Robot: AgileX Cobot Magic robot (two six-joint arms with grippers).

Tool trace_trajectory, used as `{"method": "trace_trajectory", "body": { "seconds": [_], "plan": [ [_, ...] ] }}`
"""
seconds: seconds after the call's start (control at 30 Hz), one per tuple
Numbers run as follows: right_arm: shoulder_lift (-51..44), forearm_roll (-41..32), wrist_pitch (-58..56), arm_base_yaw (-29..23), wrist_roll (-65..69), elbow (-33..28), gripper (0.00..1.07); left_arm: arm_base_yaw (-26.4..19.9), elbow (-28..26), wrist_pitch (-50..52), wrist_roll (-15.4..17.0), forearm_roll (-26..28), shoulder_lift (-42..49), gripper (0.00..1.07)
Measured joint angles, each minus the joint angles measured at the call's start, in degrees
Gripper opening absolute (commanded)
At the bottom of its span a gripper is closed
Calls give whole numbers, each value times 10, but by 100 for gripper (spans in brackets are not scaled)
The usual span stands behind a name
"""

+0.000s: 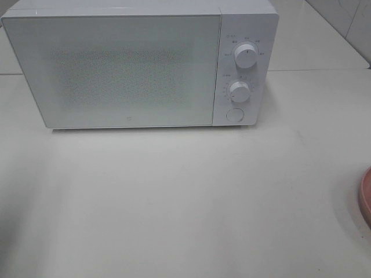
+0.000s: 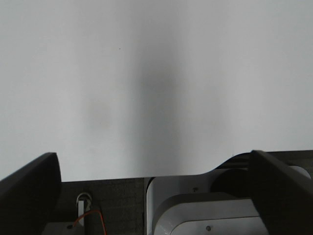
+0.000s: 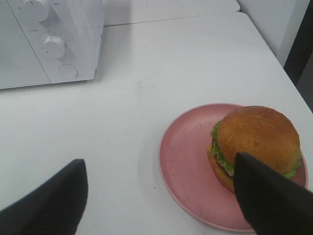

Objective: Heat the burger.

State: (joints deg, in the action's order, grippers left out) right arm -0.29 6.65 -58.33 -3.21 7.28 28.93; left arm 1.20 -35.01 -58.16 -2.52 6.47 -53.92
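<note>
The right gripper (image 3: 161,196) hangs with its jaws spread wide and empty above the white table (image 1: 174,202), one dark finger (image 3: 266,196) overlapping the burger (image 3: 257,139), which sits on the pink plate (image 3: 186,166). The left gripper (image 2: 156,196) is likewise spread wide over bare tabletop. In the overhead view, the closed white microwave (image 1: 116,63) stands at twelve o'clock and the plate's rim peeks in at four o'clock.

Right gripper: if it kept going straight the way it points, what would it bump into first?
Probably the bare table, just beside the pink plate. The open right gripper aims there, with the burger off to one side. Depth is hard to judge.
</note>
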Motion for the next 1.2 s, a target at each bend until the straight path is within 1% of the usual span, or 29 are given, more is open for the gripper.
{"method": "trace_trajectory", "body": {
  "seconds": [0.03,0.1,0.13,0.17,0.2,0.23,0.27,0.3,0.37,0.4,0.43,0.47,0.5,0.57,0.6,0.63,0.7,0.73,0.77,0.9,0.97,1.2],
  "plan": [
    [0,0,0,0,0,0,76,0,16,-1,0,0,38,98],
    [0,0,0,0,0,0,76,0,24,-1,-1,0,56,98],
    [0,0,0,0,0,0,76,0,40,-1,-1,-2,103,98],
    [0,0,0,0,0,0,76,0,40,-1,-1,-2,103,98],
    [0,0,0,0,0,0,76,0,45,-2,-1,-2,126,98],
    [0,0,0,0,0,0,76,0,52,-5,-1,-6,168,98],
    [0,0,0,0,0,0,76,0,52,-5,-1,-6,168,98],
    [0,0,0,0,0,0,76,0,57,-10,-1,-9,214,98],
    [0,0,0,0,0,0,76,0,57,-13,-1,-11,231,98],
    [0,0,0,0,0,0,76,0,58,-14,-1,-14,271,98],
    [0,0,0,0,0,0,76,0,58,-14,-1,-14,271,98],
    [0,0,0,0,0,0,76,0,58,-14,-1,-14,292,98],
    [0,0,0,0,0,0,76,0,58,-14,-1,-14,331,98],
    [0,0,0,0,0,0,76,0,58,-14,-1,-14,347,98],
    [0,0,0,0,0,0,76,0,58,-14,-1,-14,384,98],
    [0,0,0,0,0,0,76,0,58,-14,-1,-14,384,98],
    [0,0,0,0,0,0,76,0,58,-14,-1,-13,430,98],
    [0,0,0,0,0,0,76,0,58,-14,-1,-13,430,98],
    [0,0,0,0,0,0,76,0,58,-15,-1,-13,459,98],
    [0,0,0,0,0,0,76,0,58,-15,-1,-13,493,98],
    [0,0,0,0,0,0,76,0,58,-15,-1,-13,526,98],
    [0,0,0,0,0,0,76,0,58,-15,-1,-13,541,98]
  ]
}}
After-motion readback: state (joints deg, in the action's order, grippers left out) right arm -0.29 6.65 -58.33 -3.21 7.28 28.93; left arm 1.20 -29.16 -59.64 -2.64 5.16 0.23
